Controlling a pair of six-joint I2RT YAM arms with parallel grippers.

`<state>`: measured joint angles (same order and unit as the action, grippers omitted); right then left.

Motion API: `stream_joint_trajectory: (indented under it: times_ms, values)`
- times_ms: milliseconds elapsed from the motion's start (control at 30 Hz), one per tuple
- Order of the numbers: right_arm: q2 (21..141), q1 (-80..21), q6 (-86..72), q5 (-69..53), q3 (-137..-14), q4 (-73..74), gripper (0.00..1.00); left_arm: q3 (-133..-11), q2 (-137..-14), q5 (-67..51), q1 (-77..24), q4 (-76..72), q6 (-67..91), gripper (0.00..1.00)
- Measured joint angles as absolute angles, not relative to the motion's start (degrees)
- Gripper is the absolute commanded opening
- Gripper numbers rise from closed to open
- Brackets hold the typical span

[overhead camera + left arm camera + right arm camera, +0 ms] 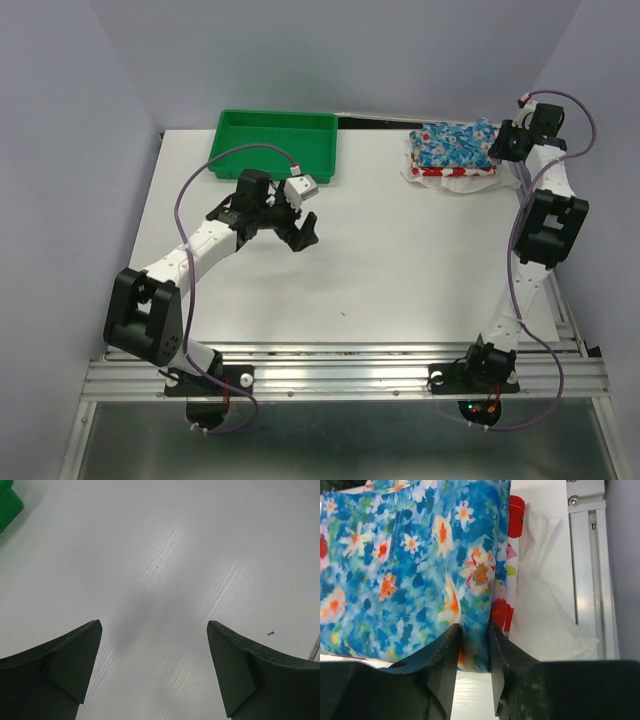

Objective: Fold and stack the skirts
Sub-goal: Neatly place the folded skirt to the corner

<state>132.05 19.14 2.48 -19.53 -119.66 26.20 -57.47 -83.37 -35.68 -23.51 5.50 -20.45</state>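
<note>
Blue skirt lies folded atop white skirt; seemingly only the release remains.
Right gripper is releasing its edge; left gripper hangs open.

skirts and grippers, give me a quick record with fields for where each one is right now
blue skirt: folded, on top of the white skirt, far right corner of the table
white skirt: under the blue one, edges sticking out
left gripper: open, over the table, holding nothing
right gripper: opening at the near edge of the blue skirt
green tray: far side, left of centre, apart from the skirts
</note>
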Motion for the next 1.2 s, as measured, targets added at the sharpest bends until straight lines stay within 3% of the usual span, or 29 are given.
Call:
stream_joint_trajectory:
  times_ms: [200,233,333,533,833,1000,1200]
  values:
    - [132.79,19.22,3.05,-18.26,-120.20,26.59,0.76,-57.52,-83.09,-33.58,-23.51,5.74,-20.29,0.99]
    - [132.79,19.22,3.03,-17.76,-120.27,26.61,0.86,-57.60,-82.59,-32.62,-23.51,5.91,-19.99,0.99]
    - [132.79,19.22,3.18,-15.97,-120.92,27.03,1.00,-58.50,-80.73,-29.50,-23.24,6.04,-18.09,0.99]
    - [130.69,19.22,3.64,-14.57,-120.97,28.95,1.00,-65.84,-78.46,-22.22,-21.67,7.53,-14.81,0.99]
    - [110.80,19.33,7.11,-20.67,-118.45,36.10,1.00,-69.63,-77.80,-18.17,-16.32,15.11,-13.85,0.99]
    - [95.79,19.44,10.11,-26.24,-104.36,37.50,1.00,-67.66,-75.33,-17.28,-12.93,17.02,-14.72,0.99]
    - [82.91,16.36,12.25,-29.10,-74.30,39.75,1.00,-60.16,-68.12,-16.67,-11.66,17.80,-16.45,0.99]
